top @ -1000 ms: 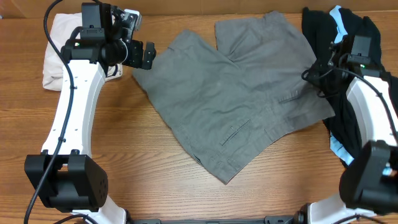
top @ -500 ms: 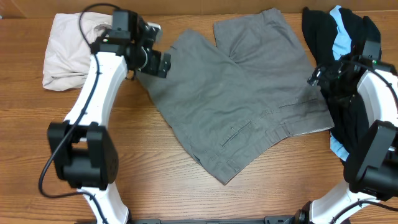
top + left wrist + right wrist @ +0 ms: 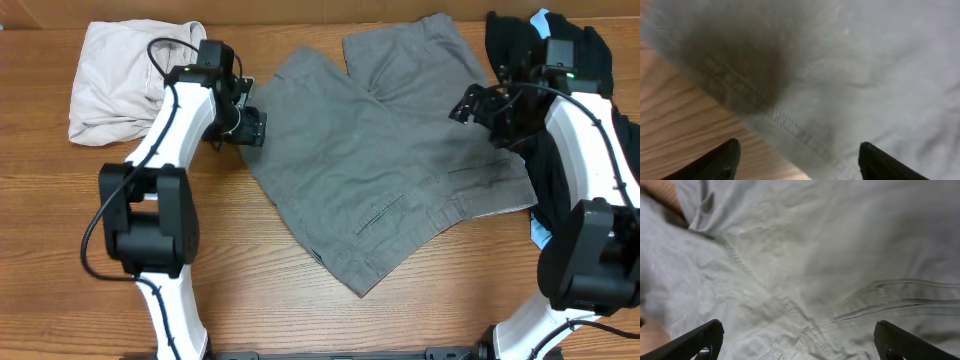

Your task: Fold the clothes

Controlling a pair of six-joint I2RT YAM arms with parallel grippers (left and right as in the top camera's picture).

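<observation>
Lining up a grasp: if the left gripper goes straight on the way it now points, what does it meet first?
Most likely the stitched hem of the shorts, which lies between the fingers of the open left gripper. Bare table shows just beside it. Depth is unclear.

White links (image 3: 178,122), black joints (image 3: 150,228), green indicator light (image 3: 569,72)

Even bright overhead, blurred wrist close-ups

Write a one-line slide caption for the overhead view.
Left gripper and right gripper, both open, hover over grey shorts spread on a wooden table.
</observation>
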